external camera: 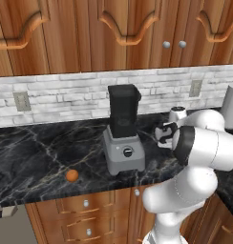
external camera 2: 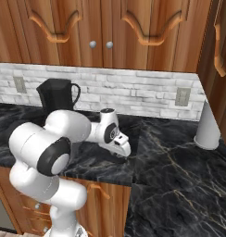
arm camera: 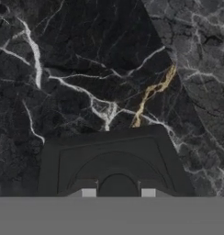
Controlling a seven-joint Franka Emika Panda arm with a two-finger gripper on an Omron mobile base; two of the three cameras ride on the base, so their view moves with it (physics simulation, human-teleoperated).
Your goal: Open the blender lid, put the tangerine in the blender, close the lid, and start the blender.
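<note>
While the white arm bends low over the black marble worktop (external camera: 32, 147), its claw (arm camera: 117, 193) hangs above a flat square black piece, the blender lid (arm camera: 114, 158), which lies on the stone directly beneath it. The two finger tips sit apart, and the claw is open and holds nothing. One blender (external camera: 123, 138) stands on the worktop left of the arm, its grey base carrying one round knob on the front and one tall dark jar on top. One tangerine (external camera: 72, 175) rests on the worktop near the front edge, to the left of the blender base and apart from it. One pale grey cylinder (external camera 2: 207, 129) stands far right by the wall. Two wall outlets sit in the white brick backsplash.
</note>
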